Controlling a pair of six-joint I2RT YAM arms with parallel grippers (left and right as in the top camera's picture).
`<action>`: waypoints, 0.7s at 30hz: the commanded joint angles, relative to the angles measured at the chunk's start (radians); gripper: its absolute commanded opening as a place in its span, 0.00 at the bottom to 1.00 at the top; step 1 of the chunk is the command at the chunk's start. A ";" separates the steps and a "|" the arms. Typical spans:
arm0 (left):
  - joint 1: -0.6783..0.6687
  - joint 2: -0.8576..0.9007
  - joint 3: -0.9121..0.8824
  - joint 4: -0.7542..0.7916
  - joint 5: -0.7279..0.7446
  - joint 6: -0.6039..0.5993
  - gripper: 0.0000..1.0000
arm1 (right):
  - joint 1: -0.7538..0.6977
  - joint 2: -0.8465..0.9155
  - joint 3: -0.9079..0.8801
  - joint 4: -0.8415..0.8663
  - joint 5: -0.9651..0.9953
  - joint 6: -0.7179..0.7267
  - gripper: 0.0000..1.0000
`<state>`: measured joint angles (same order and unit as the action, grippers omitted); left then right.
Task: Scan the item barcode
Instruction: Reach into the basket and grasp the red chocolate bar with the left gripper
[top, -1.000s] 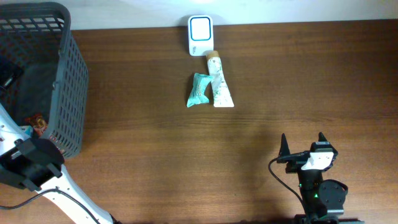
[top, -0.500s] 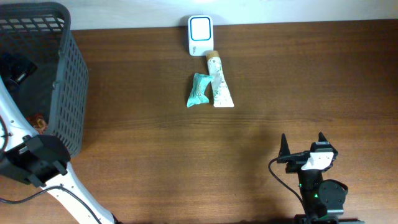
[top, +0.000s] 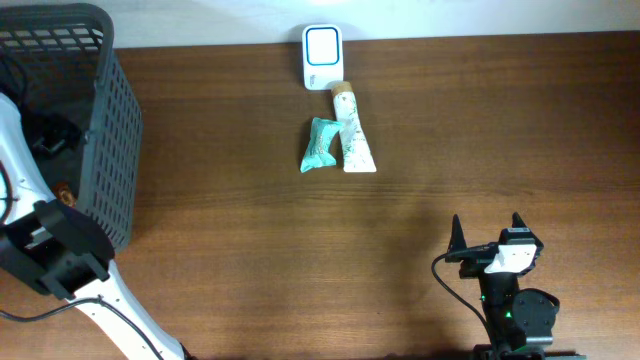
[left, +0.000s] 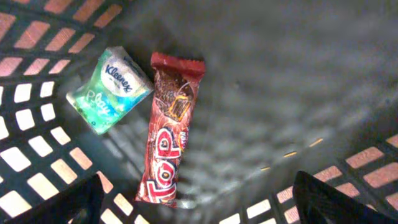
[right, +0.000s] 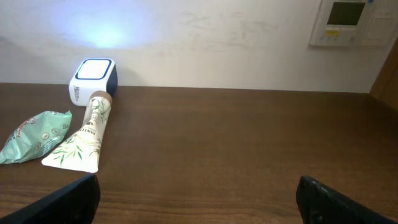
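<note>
My left gripper (left: 199, 208) hangs open inside the grey basket (top: 110, 150), its fingertips (left: 68, 205) at the bottom corners of the left wrist view. Just ahead of them, on the basket floor, lies a red chocolate bar (left: 169, 130) with a green-and-white tissue pack (left: 111, 89) beside it. Nothing is between the jaws. The white barcode scanner (top: 322, 56) stands at the table's far edge, its blue-lit face up. My right gripper (top: 486, 232) rests open near the front right of the table, facing the wall to the right of the scanner. No barcode shows on any item.
A white tube with leaf print (top: 352, 135) and a teal packet (top: 320, 145) lie side by side just in front of the scanner. The basket's lattice walls (left: 37, 146) surround my left gripper closely. A wall panel (right: 345, 22) hangs behind the table.
My left arm has swung further into the basket, its gripper shifting right and toward the near side. The right arm and the items on the table have not moved.
</note>
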<state>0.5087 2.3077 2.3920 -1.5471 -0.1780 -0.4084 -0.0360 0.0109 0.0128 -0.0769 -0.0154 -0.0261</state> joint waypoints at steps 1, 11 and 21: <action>0.003 -0.010 -0.096 0.023 -0.029 -0.025 0.95 | -0.003 -0.007 -0.007 -0.003 0.009 0.008 0.99; 0.032 -0.010 -0.388 0.167 -0.029 -0.024 0.87 | -0.003 -0.007 -0.007 -0.003 0.009 0.008 0.99; 0.092 -0.008 -0.497 0.335 0.134 0.224 0.85 | -0.003 -0.007 -0.007 -0.003 0.009 0.008 0.99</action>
<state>0.5926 2.3077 1.9488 -1.2411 -0.1360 -0.2680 -0.0360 0.0109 0.0128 -0.0769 -0.0154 -0.0254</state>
